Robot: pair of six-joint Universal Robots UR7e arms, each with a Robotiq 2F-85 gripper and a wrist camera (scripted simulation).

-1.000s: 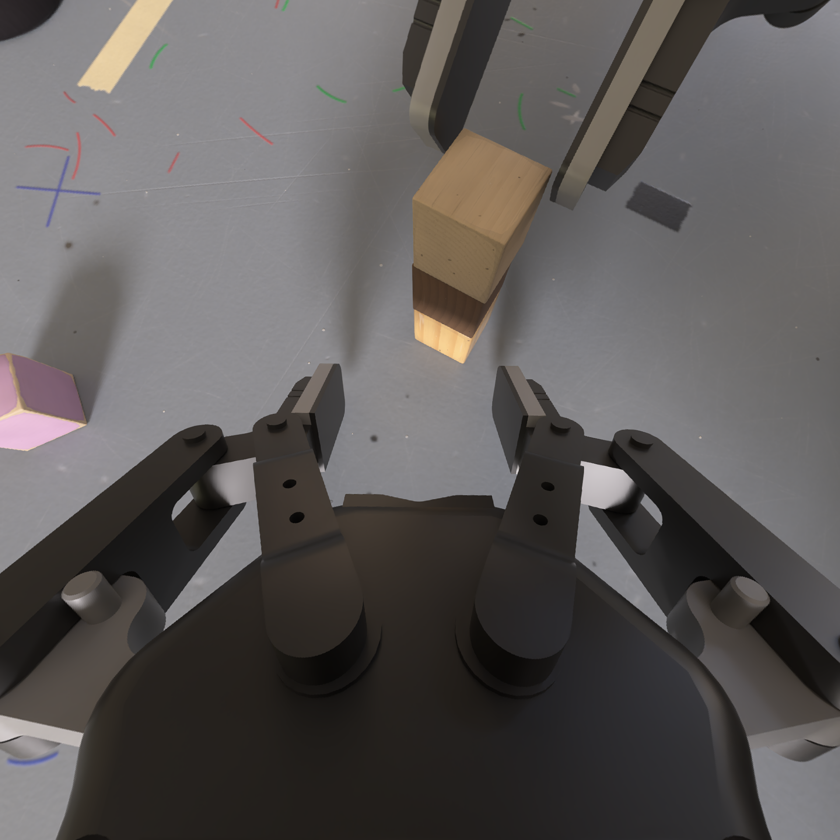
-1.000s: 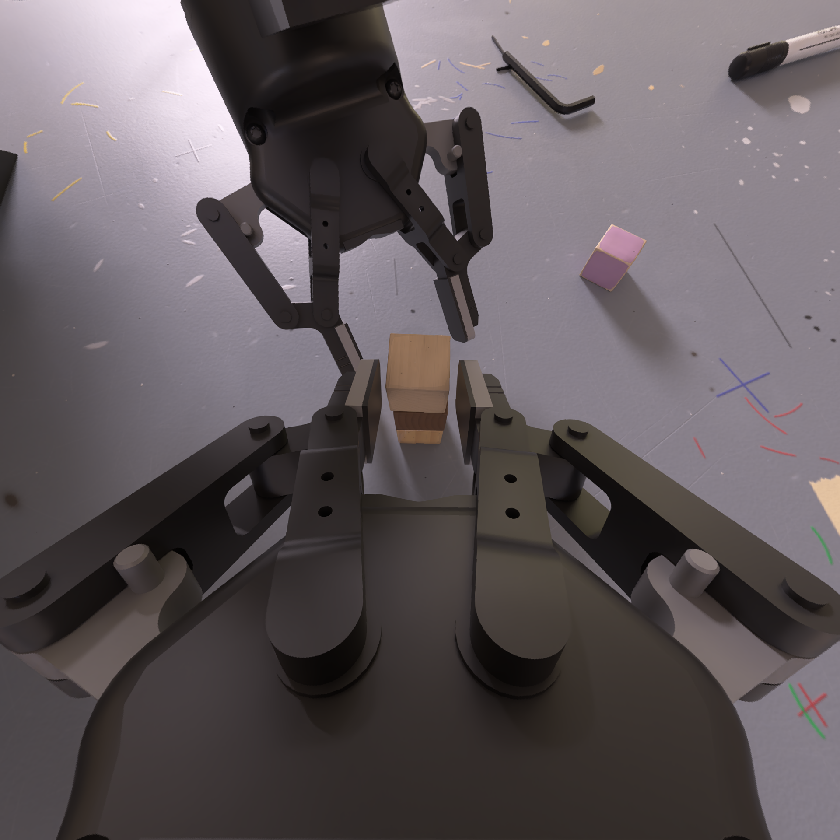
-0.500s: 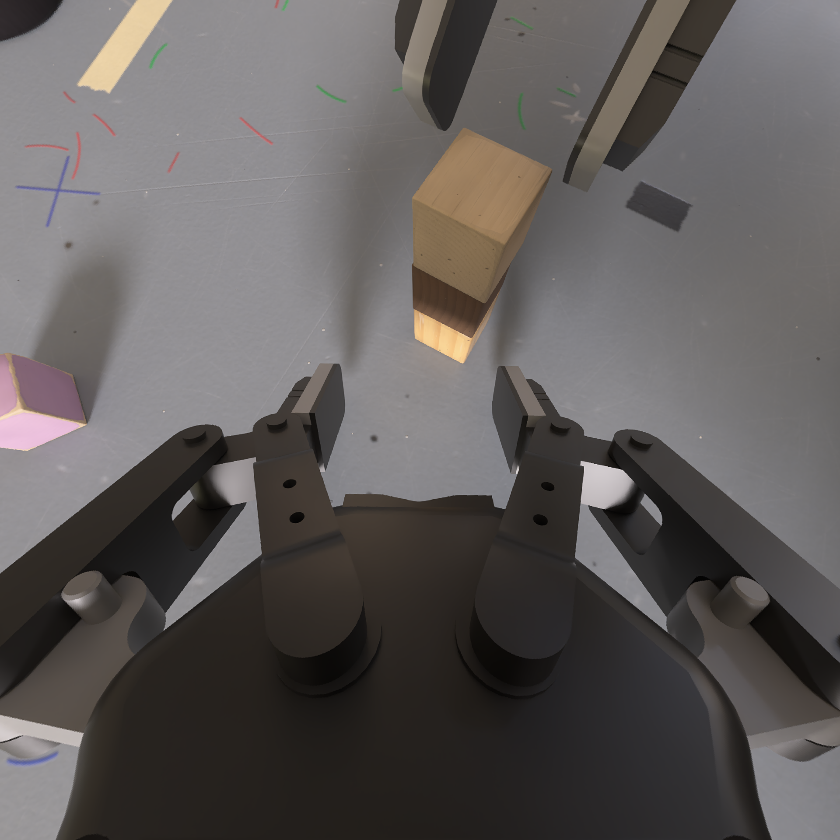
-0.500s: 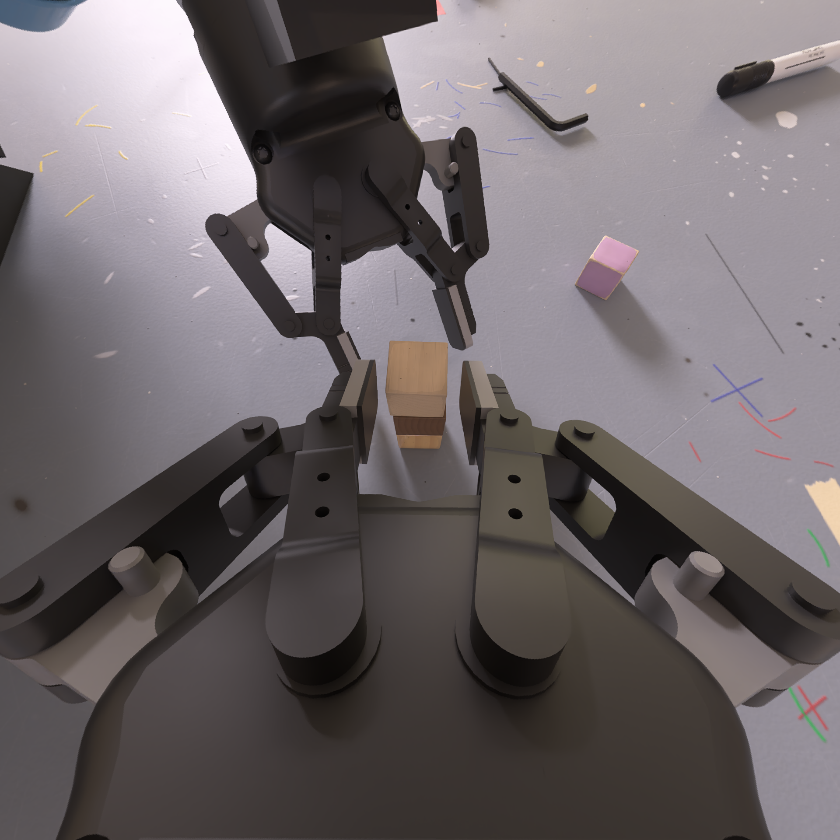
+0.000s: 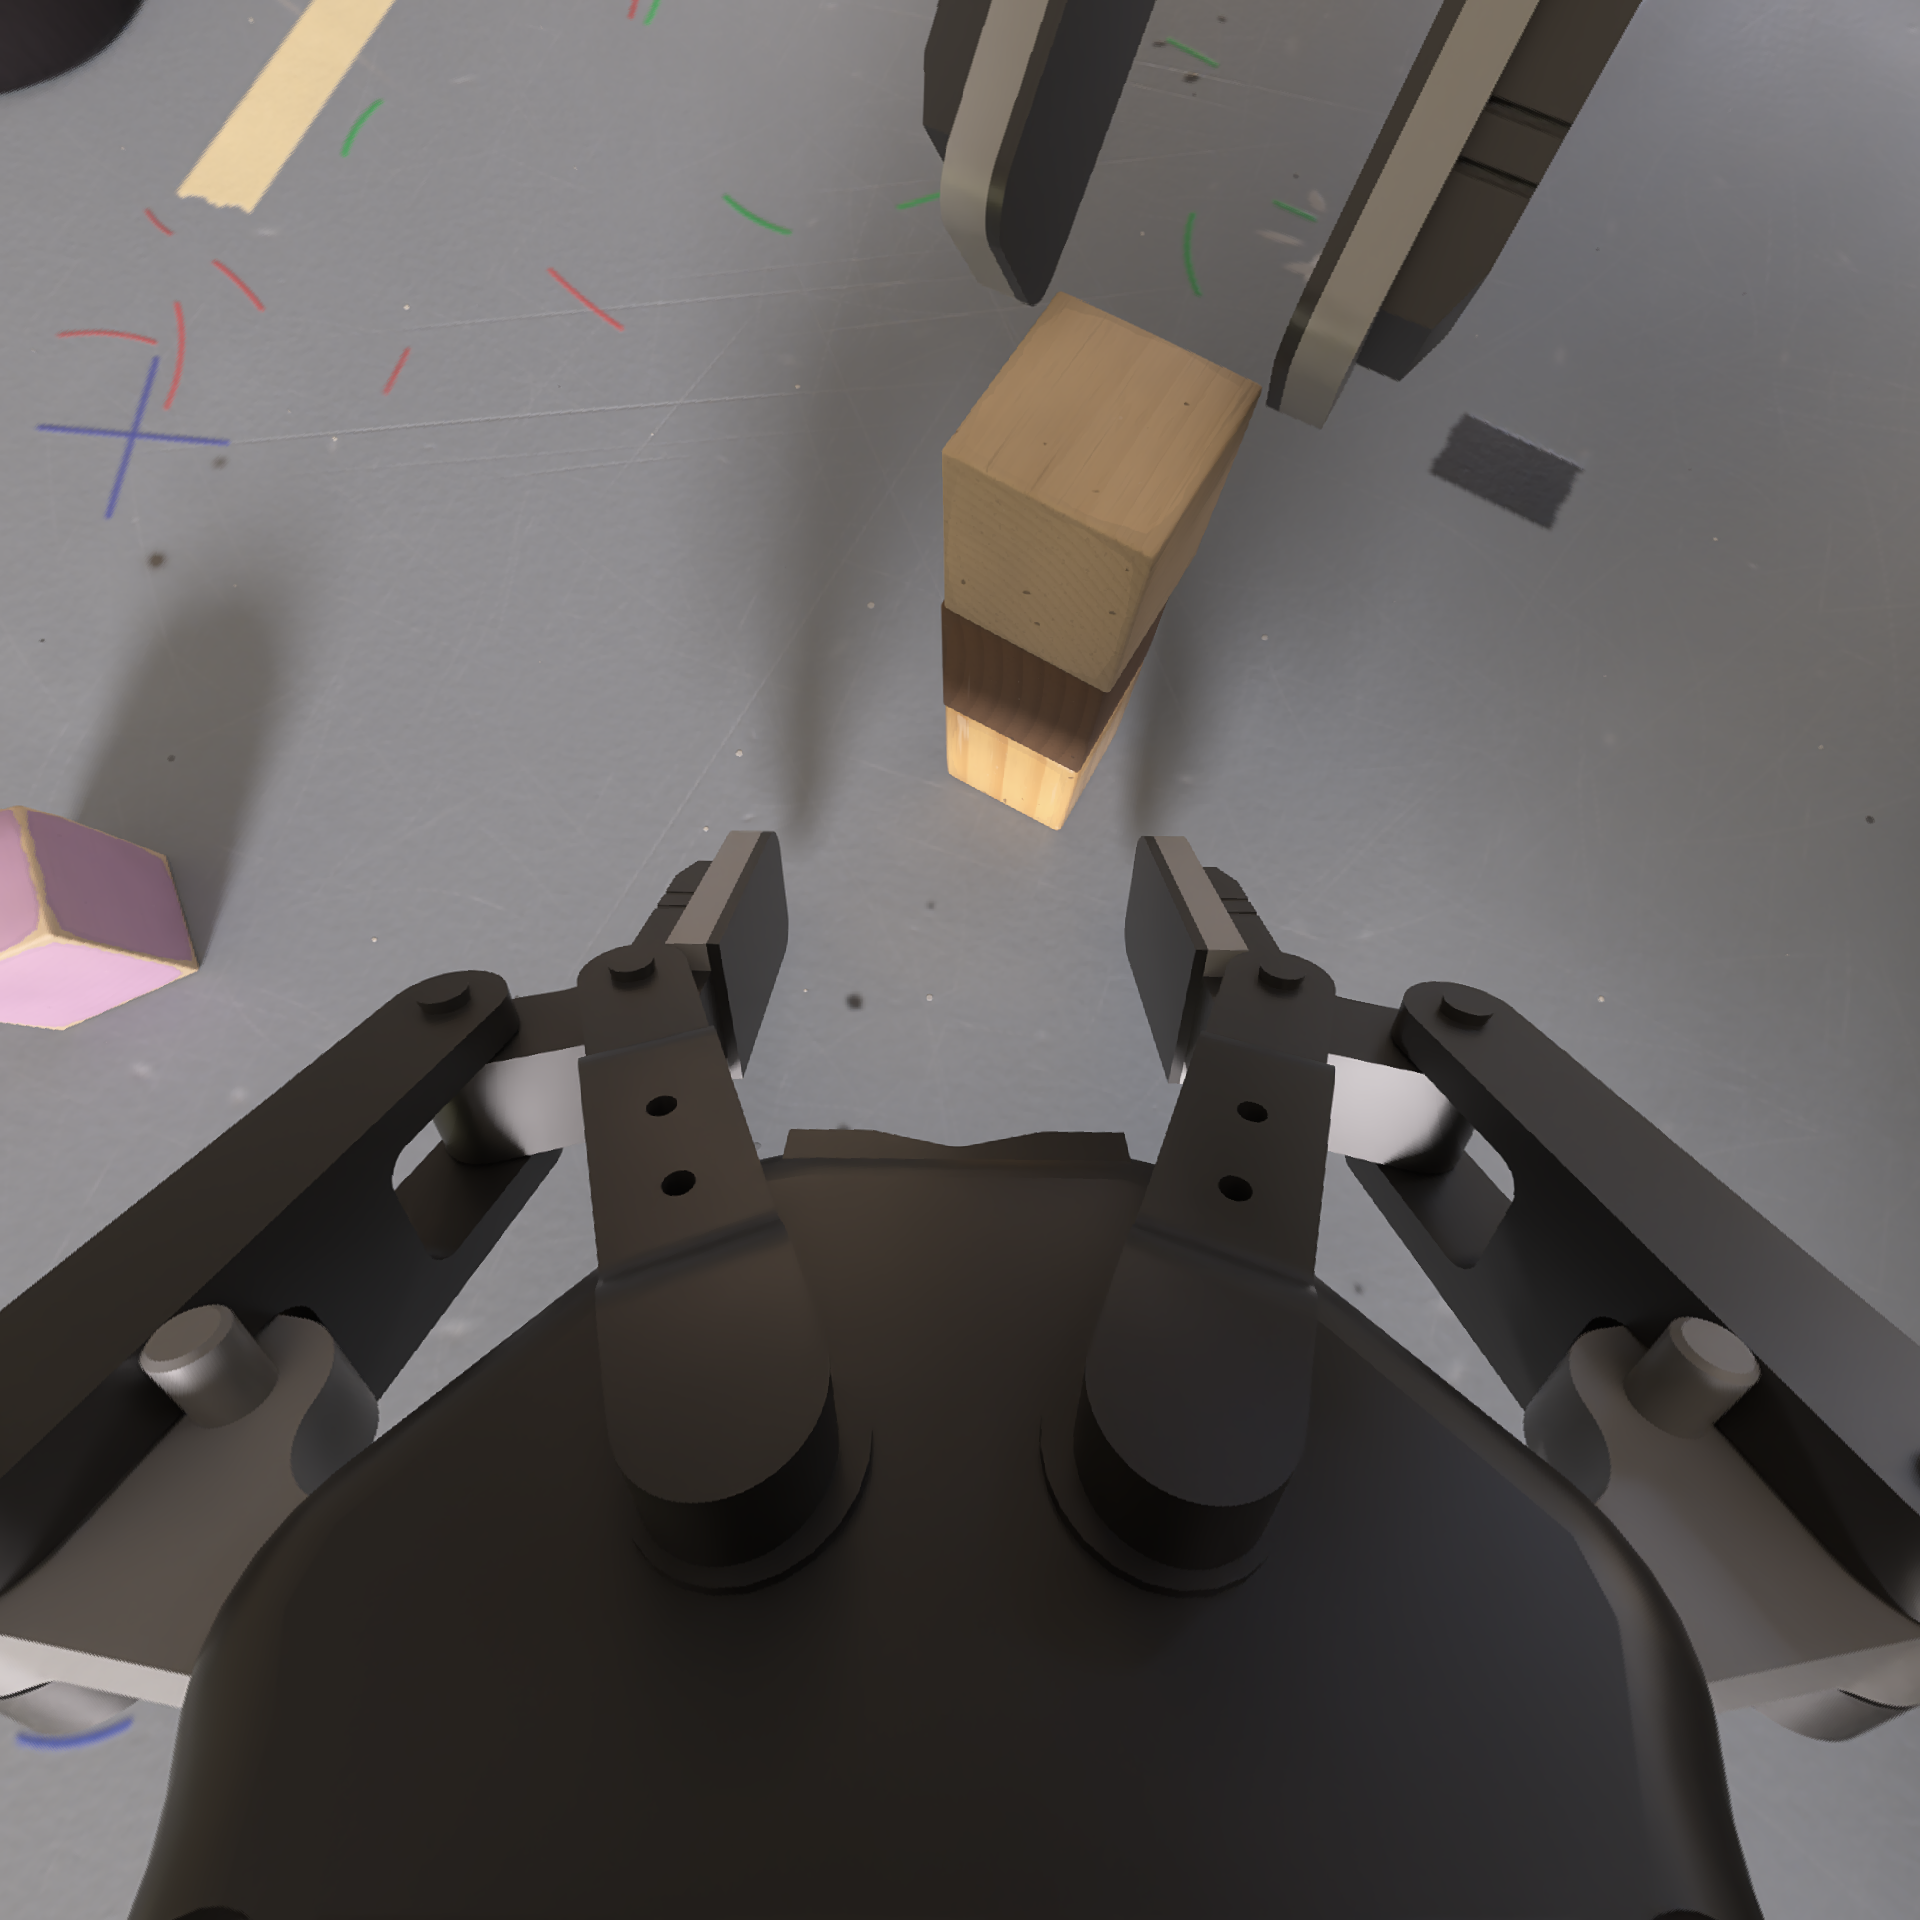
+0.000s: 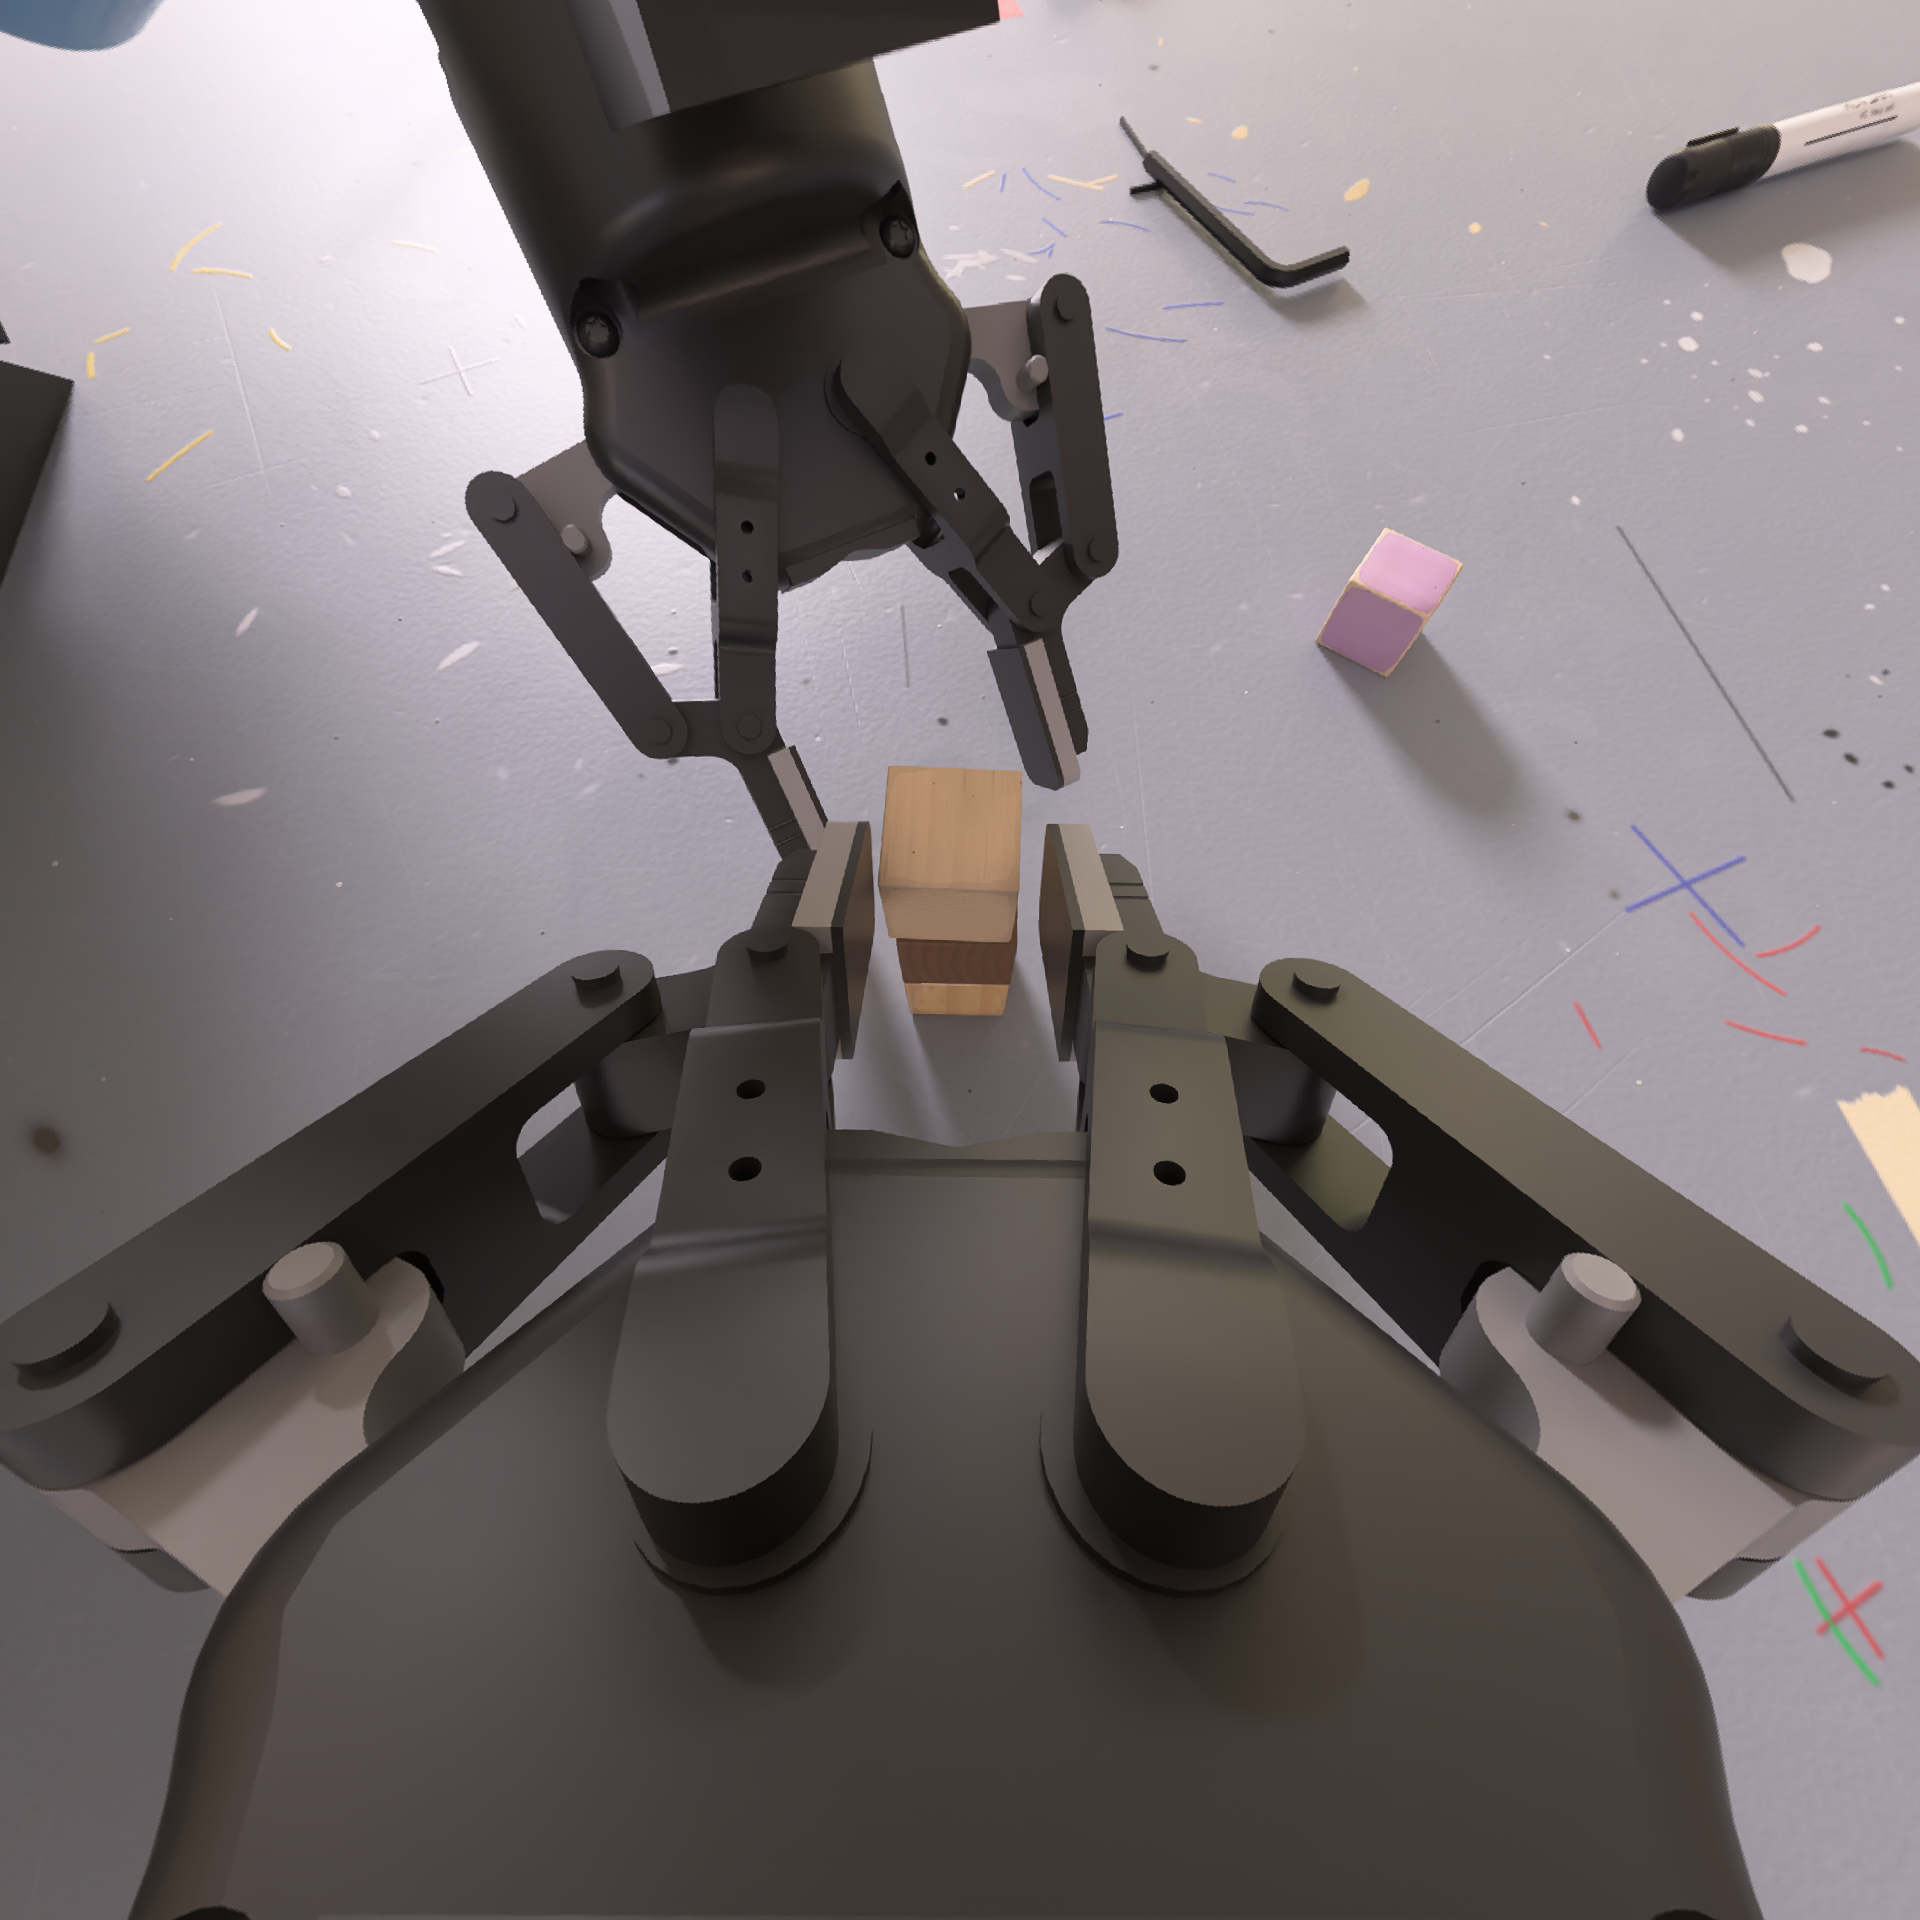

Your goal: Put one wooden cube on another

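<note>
A light wooden cube [image 5: 1091,488] rests on top of two other wooden cubes [image 5: 1023,727], a little skewed, forming a small stack on the grey table. The stack also shows in the right wrist view, light cube [image 6: 948,857] over dark cube [image 6: 956,977] over light cube. My right gripper [image 6: 951,914] is open above the stack, its pads apart from the top cube on both sides. Its fingers [image 5: 1023,145] show at the top of the left wrist view. My left gripper [image 5: 954,925] is open and empty, just short of the stack; it also shows in the right wrist view [image 6: 925,758].
A pink cube [image 5: 83,914] lies to the left in the left wrist view, and at the right in the right wrist view [image 6: 1387,603]. A black hex key [image 6: 1236,208] and a marker pen [image 6: 1787,145] lie farther off. Tape strips [image 5: 281,104] and a dark patch [image 5: 1504,483] mark the table.
My right gripper has risen only a little, its fingers still close to the top cube. The three cubes and my left gripper have not moved.
</note>
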